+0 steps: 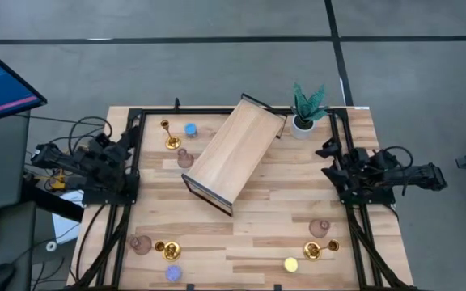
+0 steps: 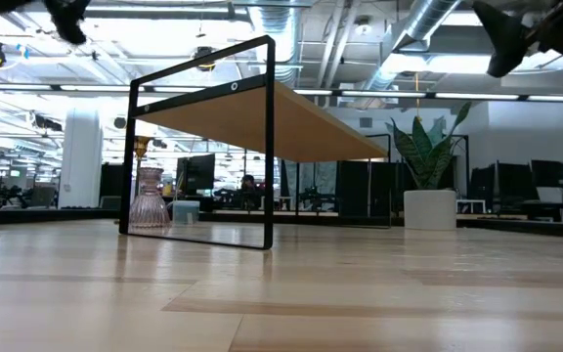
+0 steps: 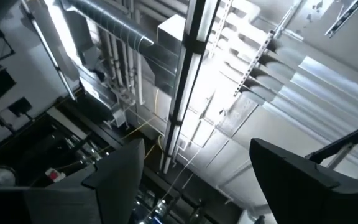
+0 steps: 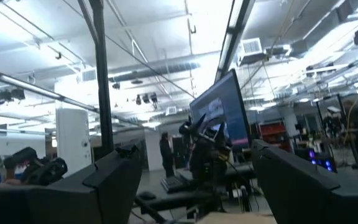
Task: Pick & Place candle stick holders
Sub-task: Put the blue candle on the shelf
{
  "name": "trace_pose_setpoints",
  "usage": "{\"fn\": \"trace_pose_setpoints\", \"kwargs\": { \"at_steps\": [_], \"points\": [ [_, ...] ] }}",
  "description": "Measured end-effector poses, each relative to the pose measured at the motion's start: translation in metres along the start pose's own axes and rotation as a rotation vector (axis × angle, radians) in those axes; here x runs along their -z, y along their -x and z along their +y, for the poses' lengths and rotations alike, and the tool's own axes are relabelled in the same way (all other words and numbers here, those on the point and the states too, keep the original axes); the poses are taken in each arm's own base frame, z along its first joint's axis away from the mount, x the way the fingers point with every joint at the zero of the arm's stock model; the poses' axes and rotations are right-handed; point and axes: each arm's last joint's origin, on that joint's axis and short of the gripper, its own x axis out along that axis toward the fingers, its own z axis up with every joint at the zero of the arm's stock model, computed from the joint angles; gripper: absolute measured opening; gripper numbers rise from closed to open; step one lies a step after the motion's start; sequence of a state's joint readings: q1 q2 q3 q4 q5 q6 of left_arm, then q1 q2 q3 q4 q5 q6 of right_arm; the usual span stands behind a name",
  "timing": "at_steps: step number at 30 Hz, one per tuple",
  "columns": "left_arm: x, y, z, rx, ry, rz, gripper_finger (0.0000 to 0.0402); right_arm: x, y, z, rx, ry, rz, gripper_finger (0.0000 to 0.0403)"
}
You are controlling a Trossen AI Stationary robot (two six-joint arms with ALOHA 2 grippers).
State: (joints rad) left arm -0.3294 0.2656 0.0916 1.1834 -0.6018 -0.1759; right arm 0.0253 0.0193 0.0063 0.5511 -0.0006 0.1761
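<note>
both grippers are moving, jaws apart and holding nothing; no holder is picked yet, so the step in hand reads as the first approach.

high view: left gripper (image 1: 126, 149) sits at the table's left edge, right gripper (image 1: 328, 155) at the right edge. a wooden shelf (image 1: 235, 152) lies at an angle mid-table. holders form three groups. behind the shelf on the left: a gold holder (image 1: 171, 136), a blue holder (image 1: 191, 129) and a pink holder (image 1: 185, 158) just beside the shelf. front left: a second pink (image 1: 141, 244), a second gold (image 1: 168, 248), a violet holder (image 1: 172, 273). front right: a third pink (image 1: 319, 229), a third gold (image 1: 315, 250), a yellow holder (image 1: 290, 264). a plant (image 1: 305, 109) stands at the back right.

low view: shelf frame (image 2: 200, 142) stands on the table (image 2: 360, 303); one pink holder (image 2: 150, 198) shows under it. grippers are above the frame's reach.

left wrist view: fingers (image 3: 120, 171) spread wide, pointing at the ceiling.

right wrist view: fingers (image 4: 114, 174) spread, pointing into the room.

procedure, as judged: assign each arm its nearer group. tilt the wrist down first. descend straight over one holder, keeping clear of its close neighbours. grip gold pieces at the stem; they look top-heavy and likely to tip.
</note>
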Motion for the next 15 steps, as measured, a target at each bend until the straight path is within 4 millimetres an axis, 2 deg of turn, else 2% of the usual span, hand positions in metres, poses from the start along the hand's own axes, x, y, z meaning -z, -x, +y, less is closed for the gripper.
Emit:
{"fn": "trace_pose_setpoints", "kwargs": {
  "at_steps": [6,12,15],
  "points": [
    [-0.002,-0.043,-0.028,-0.074,-0.159,0.052,0.0294,-0.002,0.000,0.000,-0.003,0.000,-0.018,0.0286],
    [0.010,-0.086,-0.049,-0.415,-0.432,0.268,0.0294,-0.002,0.000,0.000,-0.003,0.000,-0.018,0.0286],
    [0.008,-0.103,-0.058,-0.538,-0.570,0.342,0.0294,-0.002,0.000,0.000,-0.003,0.000,-0.018,0.0286]
  ]
}}
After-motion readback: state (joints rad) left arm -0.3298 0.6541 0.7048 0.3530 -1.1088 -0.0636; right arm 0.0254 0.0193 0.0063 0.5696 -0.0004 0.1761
